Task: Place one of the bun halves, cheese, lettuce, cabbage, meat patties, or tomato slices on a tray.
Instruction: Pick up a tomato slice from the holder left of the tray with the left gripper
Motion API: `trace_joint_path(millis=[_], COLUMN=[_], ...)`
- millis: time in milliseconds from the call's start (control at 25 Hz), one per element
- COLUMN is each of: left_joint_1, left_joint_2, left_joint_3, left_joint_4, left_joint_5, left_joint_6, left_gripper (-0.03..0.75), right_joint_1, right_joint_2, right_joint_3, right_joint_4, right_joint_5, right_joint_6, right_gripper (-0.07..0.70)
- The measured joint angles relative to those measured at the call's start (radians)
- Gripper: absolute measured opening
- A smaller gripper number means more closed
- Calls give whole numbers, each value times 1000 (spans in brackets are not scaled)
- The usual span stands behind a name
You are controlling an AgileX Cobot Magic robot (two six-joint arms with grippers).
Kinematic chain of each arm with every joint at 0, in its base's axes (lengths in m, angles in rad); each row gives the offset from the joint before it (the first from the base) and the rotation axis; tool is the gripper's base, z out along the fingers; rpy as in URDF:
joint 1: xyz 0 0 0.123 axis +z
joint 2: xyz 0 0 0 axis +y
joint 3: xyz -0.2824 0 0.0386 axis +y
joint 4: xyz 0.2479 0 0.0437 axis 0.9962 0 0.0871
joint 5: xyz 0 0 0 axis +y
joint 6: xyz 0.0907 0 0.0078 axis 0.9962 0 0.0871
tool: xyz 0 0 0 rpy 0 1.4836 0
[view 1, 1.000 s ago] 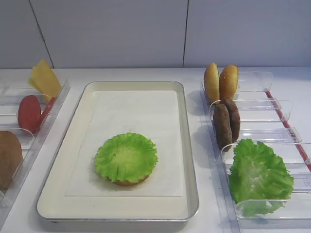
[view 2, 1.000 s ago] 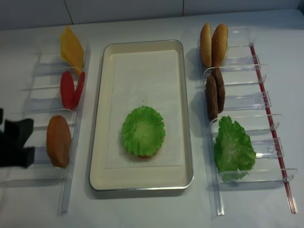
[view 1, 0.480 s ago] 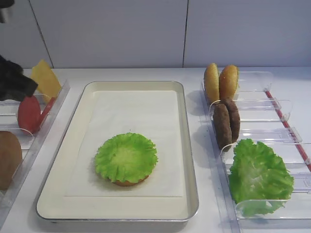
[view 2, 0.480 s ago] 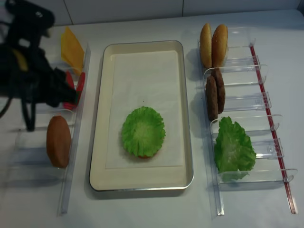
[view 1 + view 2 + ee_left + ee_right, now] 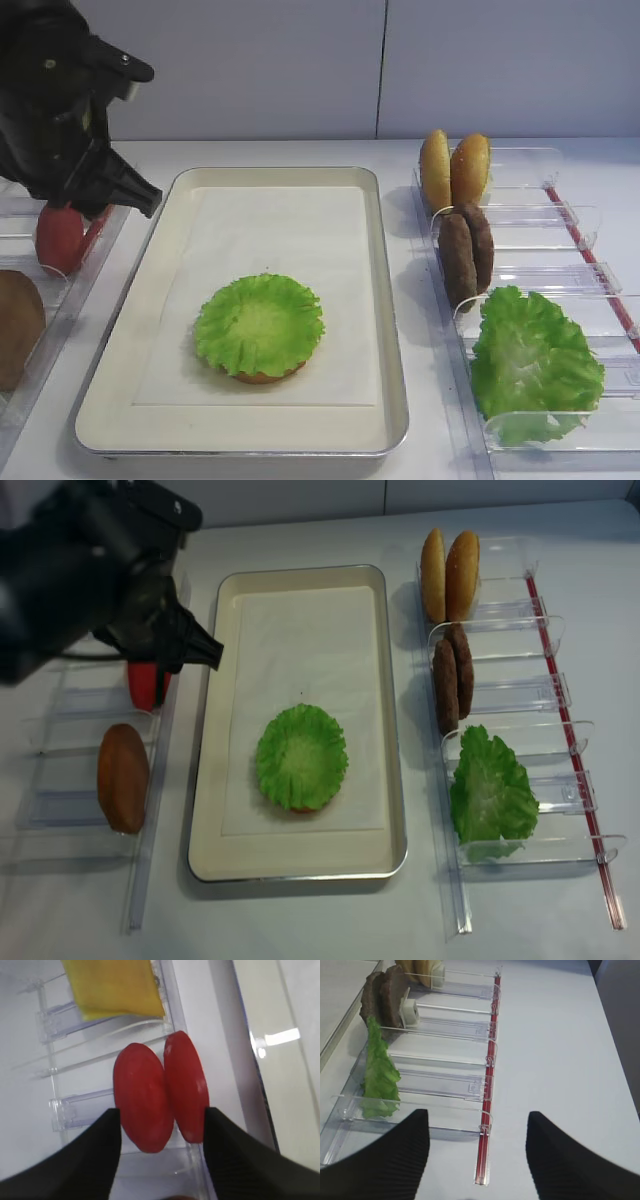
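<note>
The cream tray (image 5: 390, 300) holds a lettuce leaf (image 5: 260, 323) lying on a bun half (image 5: 262, 377). My left gripper (image 5: 161, 1111) hangs open over the left bins. Its fingers straddle two red tomato slices (image 5: 142, 1095) standing on edge, with the yellow cheese (image 5: 115, 985) one slot beyond. From outside, the black left arm (image 5: 90, 570) covers only the tops of the tomato slices (image 5: 148, 683). My right gripper (image 5: 477, 1120) is open and empty above the table beside the right bins. Cabbage is out of view.
Clear bins on the right hold two bun halves (image 5: 455, 168), two meat patties (image 5: 466, 250) and a lettuce leaf (image 5: 535, 360). Another bun half (image 5: 123, 777) sits in the near left bin. A red strip (image 5: 490, 1075) runs along the right bins' outer edge.
The left arm has swung in from the left edge to above the tomato slot, hiding the cheese in the outside views. Its jaws have narrowed a little.
</note>
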Motion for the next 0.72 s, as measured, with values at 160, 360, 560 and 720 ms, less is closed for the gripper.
trace_joint_path(millis=[160,360,560,720], left_joint_1=[-2,-5,-5,-5], left_joint_2=[86,110,118,145], left_joint_3=[-32,-38,-45,-45], left_joint_4=[19,18,18,18], left_joint_5=[13,-26,-45,-47], left_joint_6=[-11,-18,-19,-19], left_gripper=[339,337,337,333], right_joint_1=[0,0,0,0], right_joint_2=[0,0,0,0], right_joint_3=[0,0,0,0], right_joint_4=[0,0,0,0], right_joint_5=[0,0,0,0], right_joint_6=[0,0,1,1], right_gripper=[451,451,451,451])
